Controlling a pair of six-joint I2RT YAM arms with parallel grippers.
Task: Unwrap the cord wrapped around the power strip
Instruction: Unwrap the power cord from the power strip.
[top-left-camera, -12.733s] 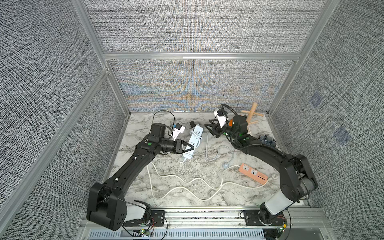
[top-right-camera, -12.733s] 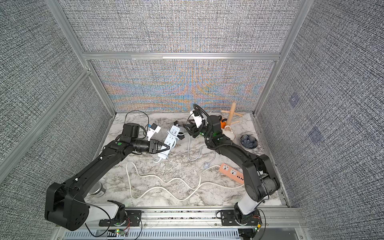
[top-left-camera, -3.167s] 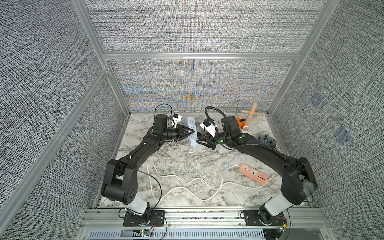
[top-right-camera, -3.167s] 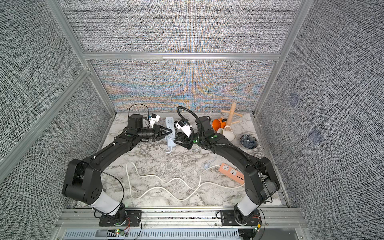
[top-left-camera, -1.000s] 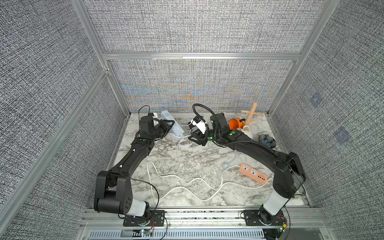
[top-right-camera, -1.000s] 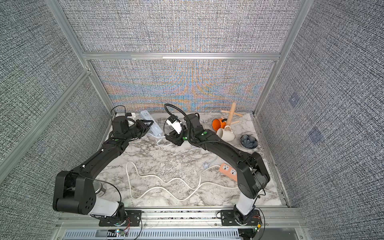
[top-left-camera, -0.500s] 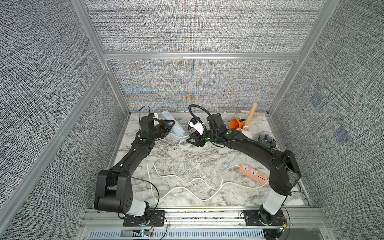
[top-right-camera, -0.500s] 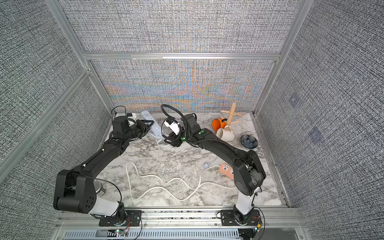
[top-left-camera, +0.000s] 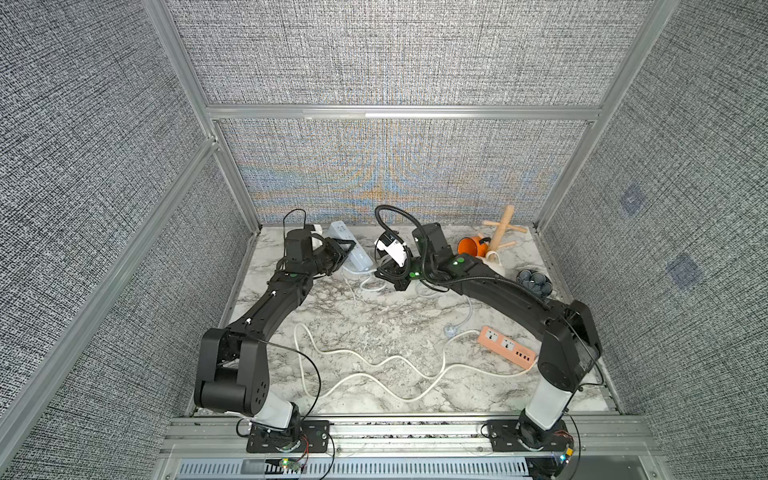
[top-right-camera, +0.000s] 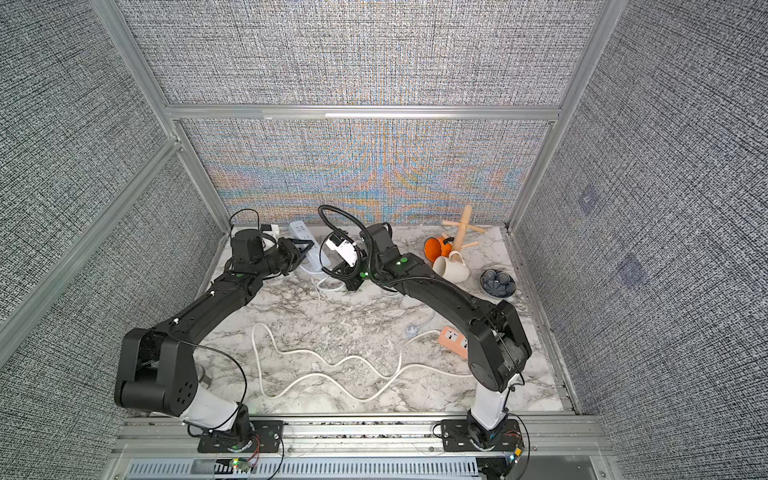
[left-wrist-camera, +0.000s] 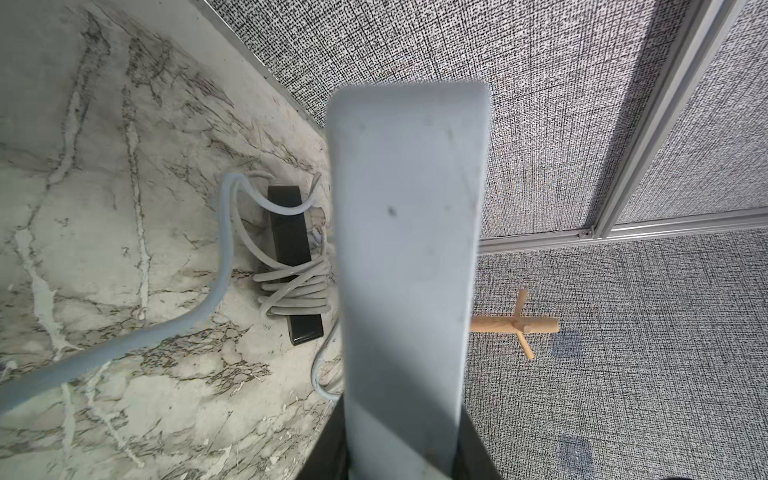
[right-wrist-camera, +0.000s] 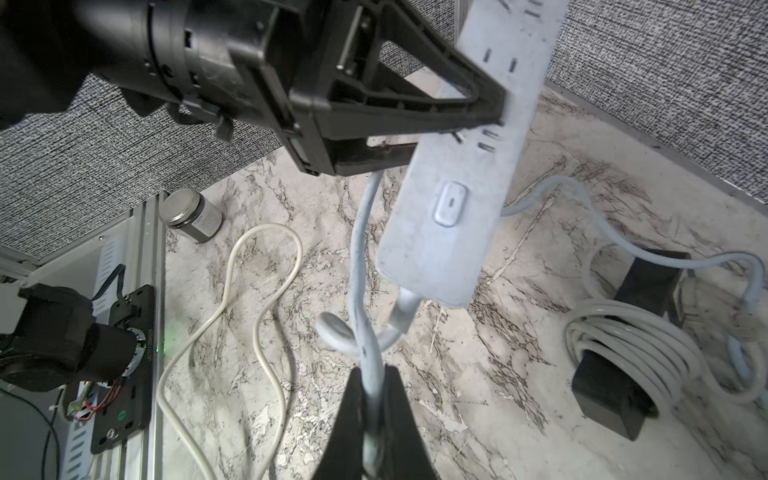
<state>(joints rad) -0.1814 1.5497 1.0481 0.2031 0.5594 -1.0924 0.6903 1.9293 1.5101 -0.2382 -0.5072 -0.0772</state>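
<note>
Against the oldest frames, the power strip (top-left-camera: 352, 250) has been carried from the middle of the counter (top-left-camera: 365, 324) to its far left corner, close to the back wall (top-left-camera: 395, 174). Within the last second the right gripper (right-wrist-camera: 374, 388) has been brought leftwards and its fingers pressed together on the cord (right-wrist-camera: 360, 266).

The strip is clamped between the fingers of the left gripper (top-left-camera: 343, 255). One finger is laid on the socket face and the other behind it, as is seen in the right wrist view.

The strip is a long, flat bar of smooth white plastic with rounded corners, slotted sockets and an oval switch (right-wrist-camera: 449, 204) near its lower end. It is held tilted, cord end lowest.

The cord is round, pale and rubbery. It leaves that lower end, is bent into a small loop, and is pinched just beyond it by the black, wedge-shaped right fingers.

Nearby, a black block (right-wrist-camera: 602, 399) wound with a coil of grey cable (right-wrist-camera: 631, 353) lies on the veined, marble-patterned surface. Nearer the front, an orange socket bar (top-left-camera: 505, 347) is seen, with a cream lead (right-wrist-camera: 266, 226) spread in loose waves.
</note>
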